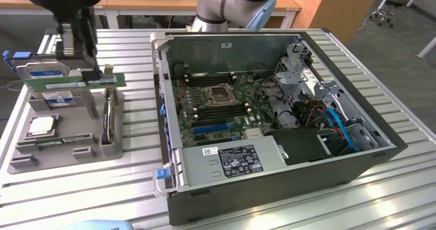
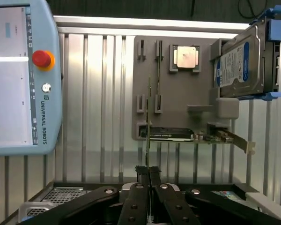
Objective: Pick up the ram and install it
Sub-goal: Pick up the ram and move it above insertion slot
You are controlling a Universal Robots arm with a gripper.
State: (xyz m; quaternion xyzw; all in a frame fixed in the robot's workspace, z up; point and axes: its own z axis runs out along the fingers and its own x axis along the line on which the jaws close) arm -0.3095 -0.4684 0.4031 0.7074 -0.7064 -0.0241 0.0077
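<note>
My hand (image 1: 91, 74), seen in the exterior view, is closed narrow on the ram (image 1: 61, 81). The ram is a long green stick held level and on edge, pinched near one end, with most of its length reaching out to the exterior view's left of my fingers. In the wrist view the same hand (image 2: 148, 169) shows its two dark fingertips pressed together on the ram (image 2: 148, 140), which appears edge-on as a thin line running straight out from them.

Directly beneath my hand lies a grey holder (image 1: 102, 151) on the slatted metal tabletop (image 1: 81, 189); the ram hangs above it, clear of its slots. On the holder below my hand are:

- a hard drive (image 1: 60, 98) with a blue label, just behind the ram
- a square silver processor (image 1: 42, 125)
- a second green stick (image 1: 58, 140) standing on edge near the processor
- a dark card (image 1: 107, 118) standing on edge

Well to the side of my hand, on the exterior view's right, stands an open computer case (image 1: 381, 153) with its green motherboard (image 1: 218, 105) facing up. At the upper left of the wrist view, beside the holder, rests a control tablet (image 2: 18, 93) with a red button.
</note>
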